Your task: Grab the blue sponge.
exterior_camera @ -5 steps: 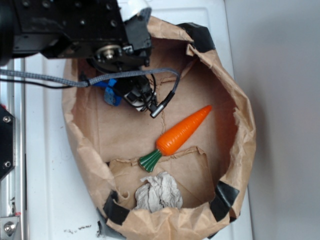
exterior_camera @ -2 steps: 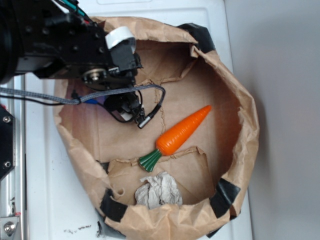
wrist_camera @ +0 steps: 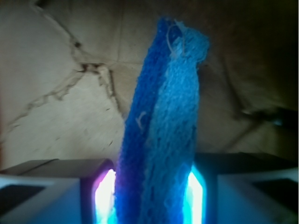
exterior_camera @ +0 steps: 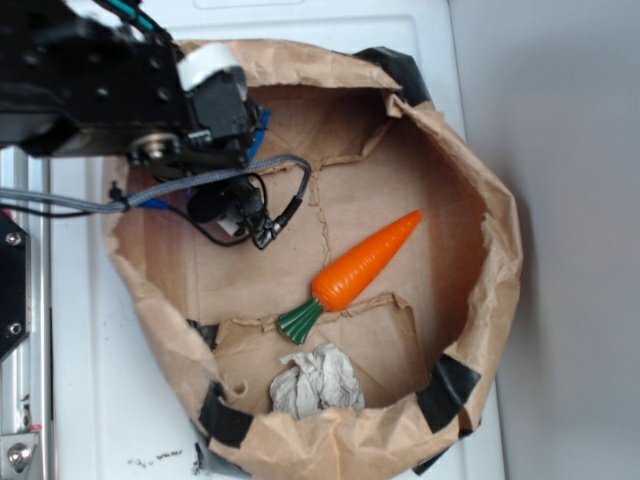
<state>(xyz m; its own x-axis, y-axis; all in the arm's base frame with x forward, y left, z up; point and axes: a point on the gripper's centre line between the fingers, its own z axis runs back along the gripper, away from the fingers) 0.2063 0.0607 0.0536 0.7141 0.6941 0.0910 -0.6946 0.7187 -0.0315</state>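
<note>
In the wrist view the blue sponge [wrist_camera: 161, 121] stands on edge between my two fingers, clamped at its lower part, with its top end free above the brown paper floor. My gripper [wrist_camera: 152, 186] is shut on it. In the exterior view the black arm [exterior_camera: 120, 90] covers the gripper at the bag's upper left. Only a thin blue sliver of the sponge [exterior_camera: 155, 203] shows beneath it.
A crumpled brown paper bag [exterior_camera: 490, 260] with black tape corners forms a tall wall all round. Inside lie an orange toy carrot [exterior_camera: 365, 262] at the centre and a grey crumpled wad [exterior_camera: 318, 382] at the front. A grey cable [exterior_camera: 230, 172] trails from the arm.
The arm has moved left and toward the bag's upper left rim, carrying the sponge with it. The carrot and the wad have not moved.
</note>
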